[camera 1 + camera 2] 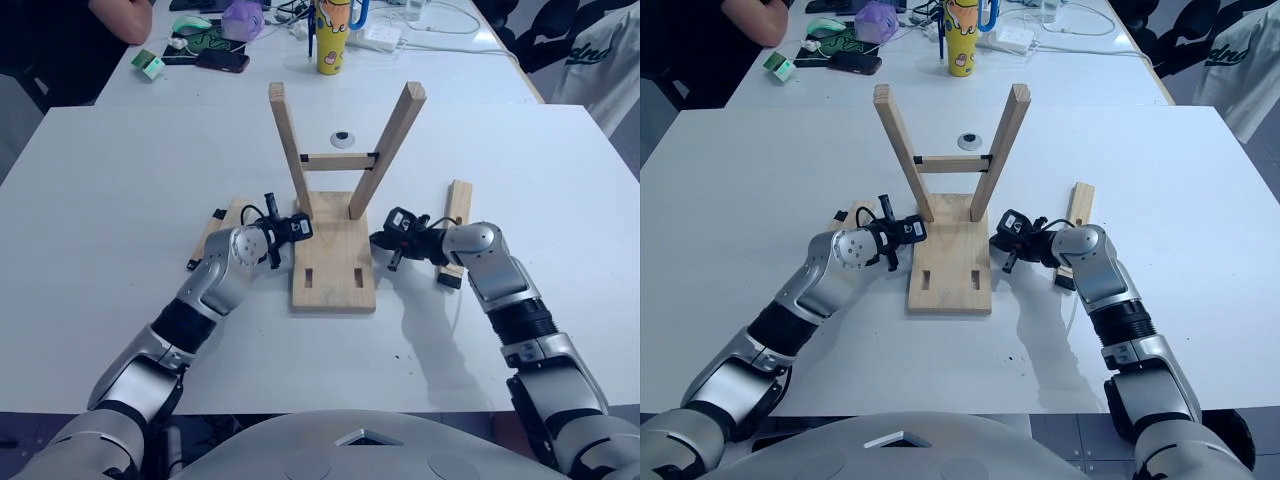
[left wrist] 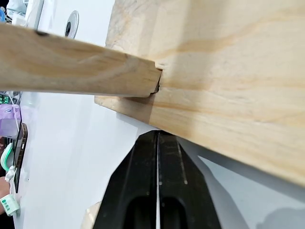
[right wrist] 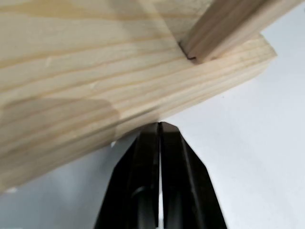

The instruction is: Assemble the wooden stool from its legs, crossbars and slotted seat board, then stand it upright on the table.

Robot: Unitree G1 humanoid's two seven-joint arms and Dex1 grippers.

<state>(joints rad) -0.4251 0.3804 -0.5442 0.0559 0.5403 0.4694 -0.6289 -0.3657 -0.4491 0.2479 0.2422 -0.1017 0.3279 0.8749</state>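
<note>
Here, my left gripper (image 1: 299,228) and right gripper (image 1: 382,239), clenched empty, flank the seat board (image 1: 335,272); I should press evenly lest the legs (image 1: 290,145) tilt.

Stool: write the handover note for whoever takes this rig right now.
Left gripper: shut, empty, tips at the seat board's left edge, near the base of the left leg.
Right gripper: shut, empty, at the board's right edge.
Done: the board lies flat on the table; left leg and right leg, joined by a crossbar, stand in its far slots.
Left: near slots are empty. Loose wooden pieces lie on either side of the board. Fit them, then turn the stool upright.
</note>
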